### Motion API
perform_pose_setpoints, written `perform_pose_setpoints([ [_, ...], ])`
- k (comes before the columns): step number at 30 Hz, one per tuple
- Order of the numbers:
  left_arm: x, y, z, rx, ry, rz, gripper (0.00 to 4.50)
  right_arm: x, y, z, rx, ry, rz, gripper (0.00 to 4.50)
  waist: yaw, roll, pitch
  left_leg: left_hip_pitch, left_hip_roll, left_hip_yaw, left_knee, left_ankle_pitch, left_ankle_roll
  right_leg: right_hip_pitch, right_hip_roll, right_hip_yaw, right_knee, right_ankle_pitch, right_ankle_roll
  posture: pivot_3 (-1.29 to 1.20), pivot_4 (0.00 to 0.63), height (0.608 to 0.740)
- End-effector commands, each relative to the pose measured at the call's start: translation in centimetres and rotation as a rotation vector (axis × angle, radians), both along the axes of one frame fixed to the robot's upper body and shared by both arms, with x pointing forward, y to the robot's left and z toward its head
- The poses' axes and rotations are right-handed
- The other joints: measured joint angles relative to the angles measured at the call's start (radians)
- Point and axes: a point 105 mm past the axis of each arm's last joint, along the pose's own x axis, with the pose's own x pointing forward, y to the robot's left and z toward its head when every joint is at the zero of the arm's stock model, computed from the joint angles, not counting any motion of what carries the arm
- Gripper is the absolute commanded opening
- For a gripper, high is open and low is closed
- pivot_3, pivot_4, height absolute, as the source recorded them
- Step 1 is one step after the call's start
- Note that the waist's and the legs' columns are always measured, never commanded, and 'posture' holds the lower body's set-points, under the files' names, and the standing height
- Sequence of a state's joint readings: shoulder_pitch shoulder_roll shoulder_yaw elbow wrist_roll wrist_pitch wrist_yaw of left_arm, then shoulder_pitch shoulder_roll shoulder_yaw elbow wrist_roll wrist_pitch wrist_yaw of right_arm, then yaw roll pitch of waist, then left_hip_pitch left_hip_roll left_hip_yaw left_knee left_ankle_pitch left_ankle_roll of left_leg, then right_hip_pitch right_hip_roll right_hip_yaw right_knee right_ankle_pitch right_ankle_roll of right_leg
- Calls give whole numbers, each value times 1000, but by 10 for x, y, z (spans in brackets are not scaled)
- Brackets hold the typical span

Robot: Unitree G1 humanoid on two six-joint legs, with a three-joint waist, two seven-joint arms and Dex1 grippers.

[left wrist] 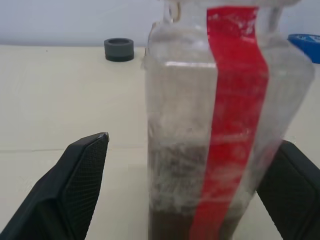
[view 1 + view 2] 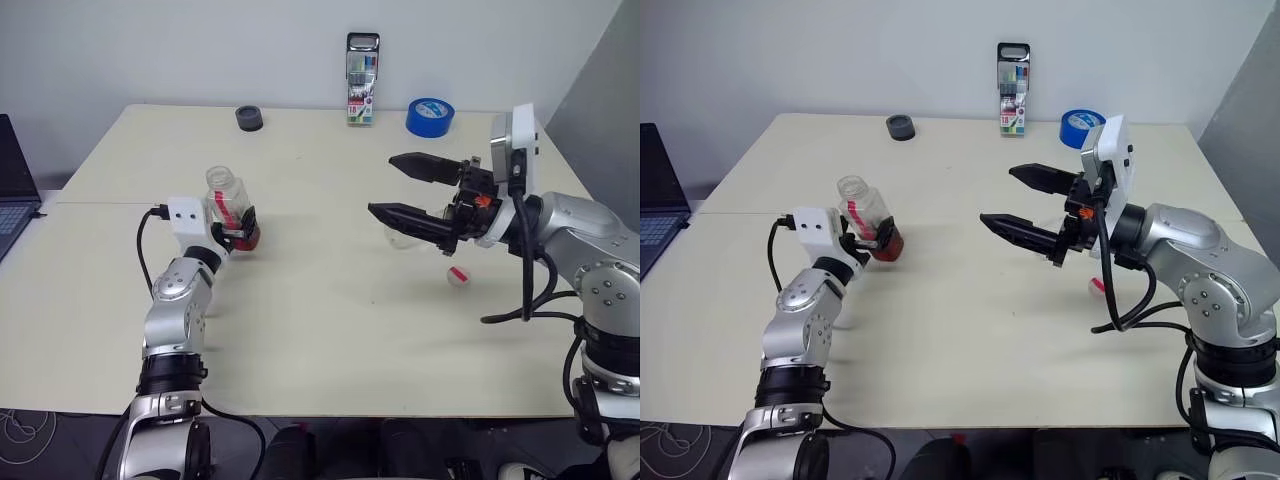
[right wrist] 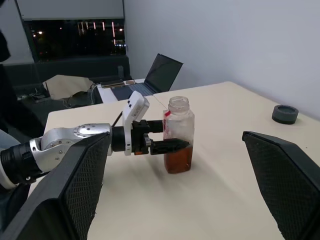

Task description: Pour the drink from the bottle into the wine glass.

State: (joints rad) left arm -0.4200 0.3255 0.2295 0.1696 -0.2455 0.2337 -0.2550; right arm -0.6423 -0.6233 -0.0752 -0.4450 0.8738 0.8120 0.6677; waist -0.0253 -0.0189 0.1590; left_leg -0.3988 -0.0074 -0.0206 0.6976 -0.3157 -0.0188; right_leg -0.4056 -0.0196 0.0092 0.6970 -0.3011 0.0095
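Bottle upright on tabletop between parted left jaws; right jaws wide and empty.

The cream tabletop [image 2: 330,330] is seen carrying all items. The right gripper [image 2: 400,187] is held above it, pointing leftward, jaws spread wide, nothing between them. The left gripper [image 2: 238,228] is positioned at the bottle [image 2: 228,205], its jaws parted on either side of the body; in the left wrist view a gap is visible beside one finger [image 1: 75,185]. The bottle stands upright, uncapped, the drink [image 3: 178,159] filling its lower part. A wine glass [image 2: 402,238] is partly hidden behind the right gripper. A pink-red cap [image 2: 458,275] lies near it.
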Motion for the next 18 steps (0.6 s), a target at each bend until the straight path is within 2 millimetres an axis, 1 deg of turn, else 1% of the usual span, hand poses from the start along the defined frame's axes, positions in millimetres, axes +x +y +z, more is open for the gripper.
perform_pose_setpoints([
  [1, -17, -7, 4, 30, 6, -20, 4492, -7, -2, 3, 3, -44, -28, 4500, -1, 0, 0, 0, 0, 0, 0, 0, 0, 0, 0, 0, 0, 0, 0, 0, 150, 740],
  [4, -36, -15, -2, 34, 46, -50, 4492, -10, -5, -3, 5, -32, -53, 4500, -1, 0, 0, 0, 0, 0, 0, 0, 0, 0, 0, 1, 0, 0, 0, 0, 150, 740],
  [7, -63, -24, -2, 93, 80, -107, 4492, -13, -10, -10, 0, -15, -84, 4500, -1, -1, 0, 0, 0, 0, 0, -1, 1, 0, 0, 0, 0, 0, 0, 0, 150, 740],
  [10, -87, -34, 13, 181, 86, -196, 4492, -15, -17, -18, -13, -1, -117, 4500, -1, -1, 0, 0, 0, 0, -1, -2, 3, 0, 0, 0, 0, 0, 0, 0, 150, 740],
  [12, -100, -45, 20, 203, 96, -288, 4492, -14, -23, -28, -51, 1, -144, 4500, 1, -1, 0, 1, 0, -1, 0, -2, 3, 0, 0, 0, 1, 0, 0, 0, 150, 740],
  [15, -119, -67, 31, 193, 107, -470, 4492, -4, -34, -47, -169, -43, -206, 4500, 2, 0, -1, 2, 0, -1, 0, -2, 4, 2, 0, 0, 0, 0, 0, 0, 150, 740],
  [18, -134, -85, 42, 182, 108, -634, 4492, 21, -57, -71, -378, -189, -319, 4500, 1, 0, -1, 2, 0, 0, 0, -2, 3, 2, 0, 0, 0, 0, 0, 0, 150, 740],
])
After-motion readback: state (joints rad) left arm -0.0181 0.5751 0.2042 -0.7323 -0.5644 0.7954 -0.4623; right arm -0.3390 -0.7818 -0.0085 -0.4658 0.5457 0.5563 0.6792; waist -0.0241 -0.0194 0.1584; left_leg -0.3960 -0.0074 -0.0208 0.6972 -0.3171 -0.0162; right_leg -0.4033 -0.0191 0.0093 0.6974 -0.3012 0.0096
